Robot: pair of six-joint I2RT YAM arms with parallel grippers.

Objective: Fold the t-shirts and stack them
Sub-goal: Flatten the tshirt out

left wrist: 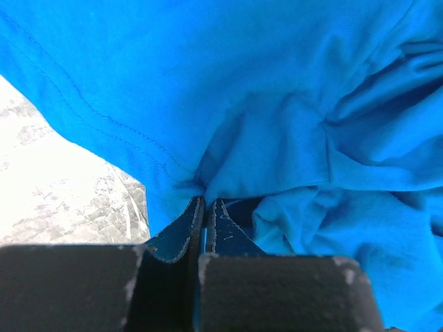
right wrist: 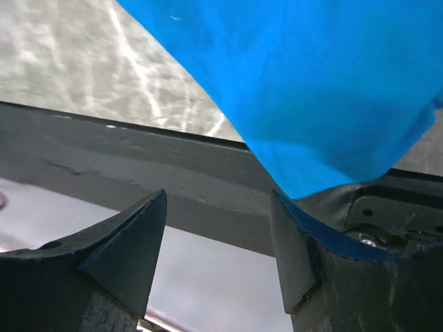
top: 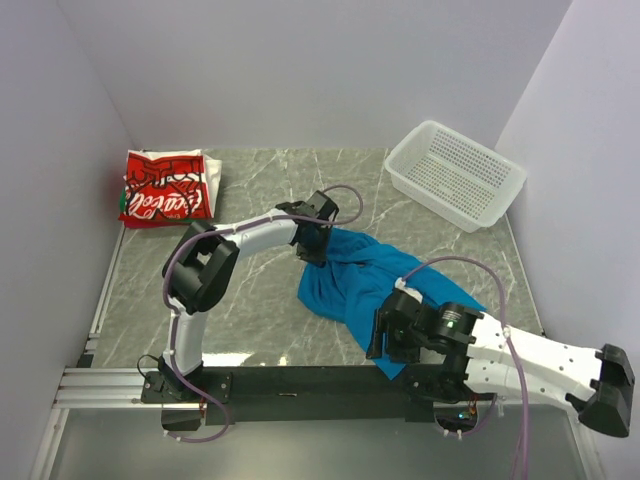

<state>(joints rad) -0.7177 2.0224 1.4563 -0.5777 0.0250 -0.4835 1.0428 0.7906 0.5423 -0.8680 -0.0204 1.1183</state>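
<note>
White perforated basket [top: 460, 165] at far right; left gripper [left wrist: 205, 204] tight on blue t-shirt [top: 350, 280], right gripper [right wrist: 219, 197] agape.

The bench [top: 260, 300] has a folded t-shirt [top: 165, 187] in its far left corner. A basket [top: 402, 172] sits in the far right corner, well apart from it. The unfolded t-shirt [top: 350, 285] lies between them but nearer, from the middle of the bench down to the near edge on the right. The left pincer [top: 312, 250] is at that shirt's far left end, with a bit of cloth between its fingers. The right pincer [top: 385, 340] is at the shirt's near end, by the bench's near edge.
</note>
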